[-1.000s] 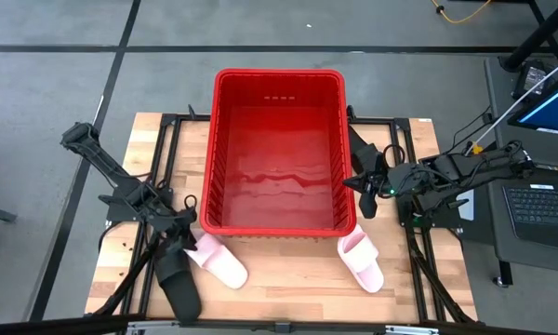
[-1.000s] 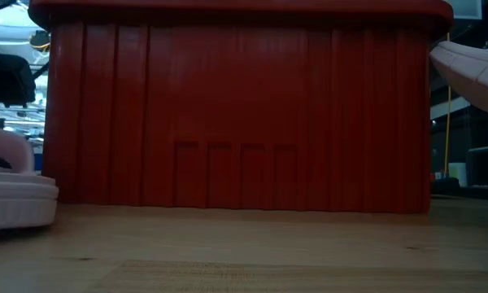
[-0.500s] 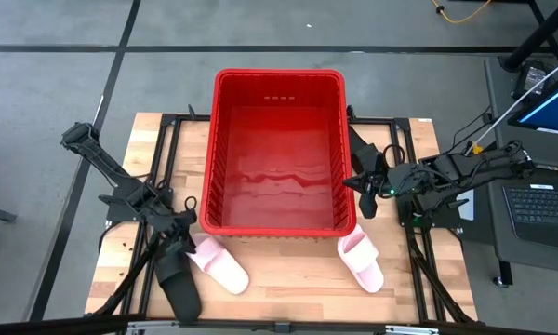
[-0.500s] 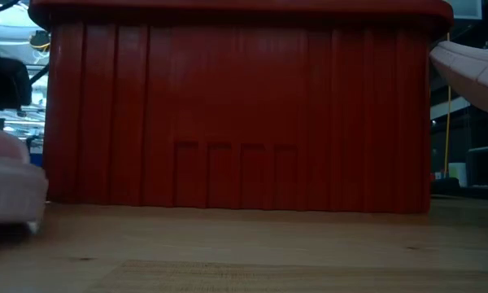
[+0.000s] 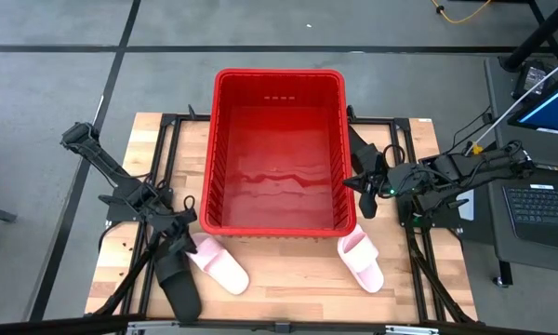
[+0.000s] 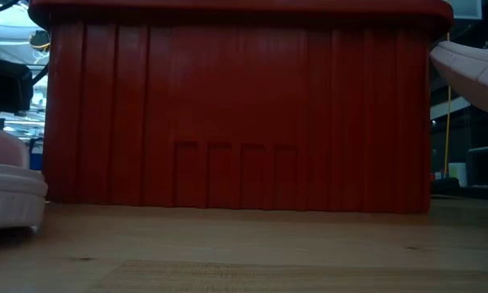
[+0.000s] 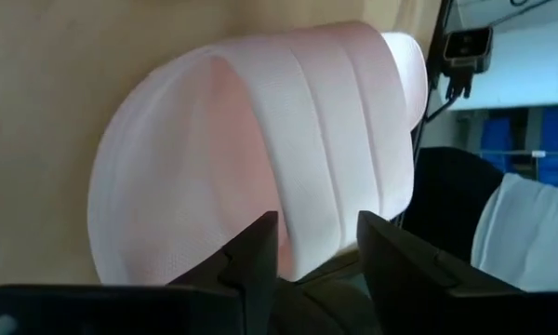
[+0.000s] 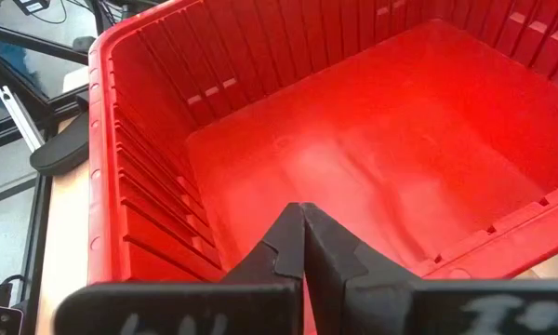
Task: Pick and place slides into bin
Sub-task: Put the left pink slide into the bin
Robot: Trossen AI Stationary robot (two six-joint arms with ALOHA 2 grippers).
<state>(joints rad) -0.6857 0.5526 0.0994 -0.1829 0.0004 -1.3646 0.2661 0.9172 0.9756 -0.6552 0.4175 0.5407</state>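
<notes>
The red bin (image 5: 277,88) stands at the table's middle. A pale pink slide (image 5: 219,262) lies sole down by the bin's near left corner, beside a black slide (image 5: 179,281). My left gripper (image 5: 188,240) is open at the pink slide's strap (image 7: 330,140), one finger on each side of its edge. A second pink slide (image 5: 361,261) lies near the bin's near right corner. Another black slide (image 5: 359,144) lies along the bin's right wall. My right gripper (image 5: 352,184) hangs shut over the bin's right rim, holding nothing. My left gripper comes slanting down from the table's left. One finger (image 7: 256,256) reaches into the foot opening under the strap, and the other (image 7: 395,261) stands outside it. The strap's edge (image 7: 312,251) lies between them. I cannot tell whether the fingers touch it. The slide rests on the table.
Black frame rails (image 5: 167,130) run along both sides of the table. The bin's front wall (image 6: 244,122) fills the low view. Bare wood (image 5: 293,270) lies between the two pink slides at the near edge. A laptop (image 5: 544,205) sits off the table's right side.
The pink slide at my left gripper has shifted slightly toward the table's left edge; it rocked up briefly and has settled back on its sole. My left gripper has rolled a little at the wrist without changing place.
</notes>
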